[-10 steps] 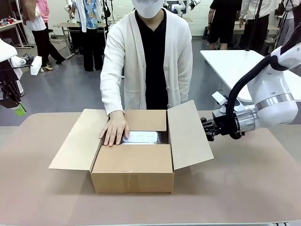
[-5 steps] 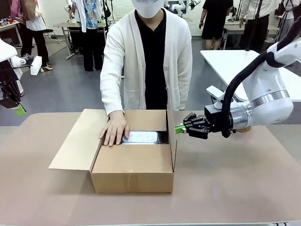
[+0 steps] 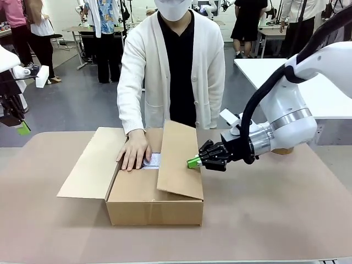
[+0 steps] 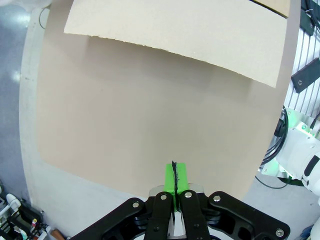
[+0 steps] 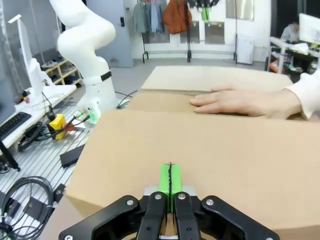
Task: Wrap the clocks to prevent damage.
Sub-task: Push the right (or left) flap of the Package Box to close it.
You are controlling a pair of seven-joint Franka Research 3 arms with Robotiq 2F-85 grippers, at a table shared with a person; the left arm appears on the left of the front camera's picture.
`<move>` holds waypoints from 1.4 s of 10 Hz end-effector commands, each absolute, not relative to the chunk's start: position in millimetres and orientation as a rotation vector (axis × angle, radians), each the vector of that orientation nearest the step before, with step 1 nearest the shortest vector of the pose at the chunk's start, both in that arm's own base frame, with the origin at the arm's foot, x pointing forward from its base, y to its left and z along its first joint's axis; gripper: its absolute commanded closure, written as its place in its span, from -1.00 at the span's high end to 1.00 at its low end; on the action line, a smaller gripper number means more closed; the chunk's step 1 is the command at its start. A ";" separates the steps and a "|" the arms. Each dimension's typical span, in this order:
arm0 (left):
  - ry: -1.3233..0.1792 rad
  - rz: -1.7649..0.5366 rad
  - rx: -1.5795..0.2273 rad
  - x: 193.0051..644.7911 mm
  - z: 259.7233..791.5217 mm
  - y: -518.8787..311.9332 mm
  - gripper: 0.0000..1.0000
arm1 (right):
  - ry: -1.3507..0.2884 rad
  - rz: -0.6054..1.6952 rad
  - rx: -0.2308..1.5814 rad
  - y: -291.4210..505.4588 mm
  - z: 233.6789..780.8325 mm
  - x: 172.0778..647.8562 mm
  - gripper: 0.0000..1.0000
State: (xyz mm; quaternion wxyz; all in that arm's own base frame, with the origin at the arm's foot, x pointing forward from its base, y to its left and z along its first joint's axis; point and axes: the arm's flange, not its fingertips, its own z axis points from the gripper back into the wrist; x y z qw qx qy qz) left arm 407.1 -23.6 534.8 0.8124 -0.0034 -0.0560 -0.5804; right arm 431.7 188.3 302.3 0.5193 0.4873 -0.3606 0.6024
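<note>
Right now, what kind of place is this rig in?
Probably a robotics lab or shared workshop hall, not a home: several work tables with people standing around, loose cables on the floor, a keyboard nearby, and hanging clothes along a wall.

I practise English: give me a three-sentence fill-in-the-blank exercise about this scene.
1. The right gripper, its jaws ____, touches the right flap of the brown cardboard box.
2. The person in the white cardigan rests one ____ on the box.
3. The left gripper points down at the beige ____.
Missing: shut; hand; table.
</note>
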 end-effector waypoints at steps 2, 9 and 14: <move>-0.130 -1.219 -0.011 405.6 534.4 -24.7 -0.99 | -0.863 1.425 1.120 201.7 297.1 442.8 -0.98; -0.130 -1.219 -0.011 405.6 534.4 -24.7 -0.99 | -0.853 1.422 0.956 204.8 294.7 464.1 -0.98; -0.130 -1.219 -0.011 405.6 534.4 -24.7 -0.99 | -0.856 1.459 1.010 197.9 308.4 457.8 -0.98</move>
